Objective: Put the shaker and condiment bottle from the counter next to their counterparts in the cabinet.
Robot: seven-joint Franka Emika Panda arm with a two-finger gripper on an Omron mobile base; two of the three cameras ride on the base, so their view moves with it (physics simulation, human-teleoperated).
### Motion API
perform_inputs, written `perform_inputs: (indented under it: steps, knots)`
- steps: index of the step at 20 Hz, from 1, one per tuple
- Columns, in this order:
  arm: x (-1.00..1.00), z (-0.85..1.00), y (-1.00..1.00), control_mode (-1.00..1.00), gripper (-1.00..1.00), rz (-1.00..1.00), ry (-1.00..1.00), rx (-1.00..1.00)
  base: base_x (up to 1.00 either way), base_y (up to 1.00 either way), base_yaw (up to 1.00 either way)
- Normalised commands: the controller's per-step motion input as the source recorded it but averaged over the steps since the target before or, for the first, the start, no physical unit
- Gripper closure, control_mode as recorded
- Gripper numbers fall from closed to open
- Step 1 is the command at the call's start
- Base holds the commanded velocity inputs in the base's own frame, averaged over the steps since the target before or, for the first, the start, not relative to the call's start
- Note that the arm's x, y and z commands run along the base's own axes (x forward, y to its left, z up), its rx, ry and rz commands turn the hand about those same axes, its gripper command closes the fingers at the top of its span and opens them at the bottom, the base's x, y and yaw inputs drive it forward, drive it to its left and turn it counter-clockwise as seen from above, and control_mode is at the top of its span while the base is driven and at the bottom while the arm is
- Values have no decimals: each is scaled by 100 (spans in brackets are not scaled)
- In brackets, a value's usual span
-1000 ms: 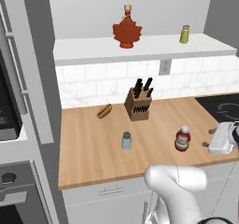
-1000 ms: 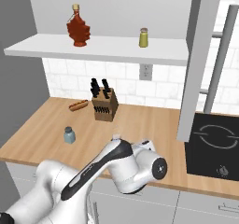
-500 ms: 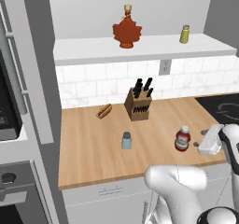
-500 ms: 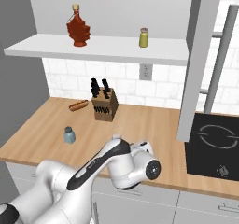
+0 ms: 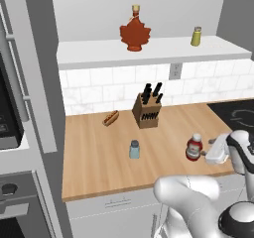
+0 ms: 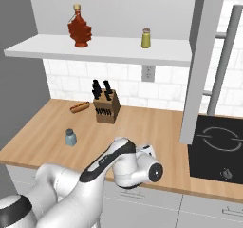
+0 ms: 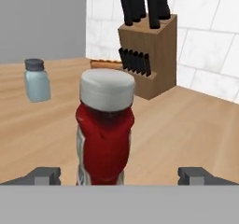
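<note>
While my gripper (image 7: pixel 119 175) stands spread wide and holds nothing, its two fingertips (image 7: pixel 43 175) sit low at either side of the ketchup bottle (image 7: pixel 105 133), which stands upright on the counter (image 7: pixel 186 125) dead ahead at twelve o'clock in the hand view. I judge I am lining up to close on it; no contact is visible yet.

From the left base camera, the bottle (image 5: pixel 194 147) stands near the counter's front edge, just beside the hand. If I push forward off-centre, one finger could nudge the bottle and tip it or slide it, since it is tall for its footing. Closing too high would catch the white cap rather than the red body, and it might slip.

Further off, at about ten o'clock, the small blue-grey shaker (image 7: pixel 36 80) waits on the wood, well apart. Beyond it, near one o'clock, stands the knife block (image 7: pixel 148 50), with a hot dog (image 5: pixel 110 118) left of it.

Farthest, on the white shelf (image 5: pixel 163 51), sit the maple-leaf bottle (image 5: pixel 135 32) and the olive shaker (image 5: pixel 197 36). Lifting there, I risk clipping the shelf's edge.
</note>
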Motion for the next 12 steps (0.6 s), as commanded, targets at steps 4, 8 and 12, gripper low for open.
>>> perform_inputs:
  steps: [4,8,12]
  knots:
    - [42,-30,7,-100,-100,0,0,0,0,0,0]
    - [47,-28,10,-100,-100,0,0,0,0,0,0]
    - [43,-24,2,-100,-100,0,0,0,0,0,0]
